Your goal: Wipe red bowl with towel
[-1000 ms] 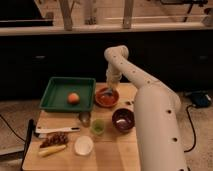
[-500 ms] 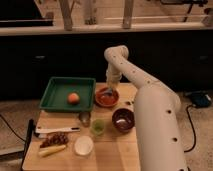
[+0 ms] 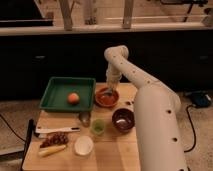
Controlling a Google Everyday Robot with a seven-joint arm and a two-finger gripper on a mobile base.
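While the big white arm (image 3: 150, 110) reaches across the tabletop (image 3: 112, 152), its end effector (image 3: 108, 92) is down inside the red bowl (image 3: 107, 98), near the bowl's middle. That red bowl sits toward the back of the tabletop, just beside the tray holding an orange fruit (image 3: 73, 98). Something greyish sits under the end effector, probably the towel (image 3: 105, 93), though it's too murky to be sure, and I cannot tell whether the tool is clamped on it or spread apart. Handling-wise, I'd judge the bowl light, stiff and smooth, so it could skate under a firm wipe. The towel is soft and floppy, so it is best pinched at a bunched fold and pressed gently.
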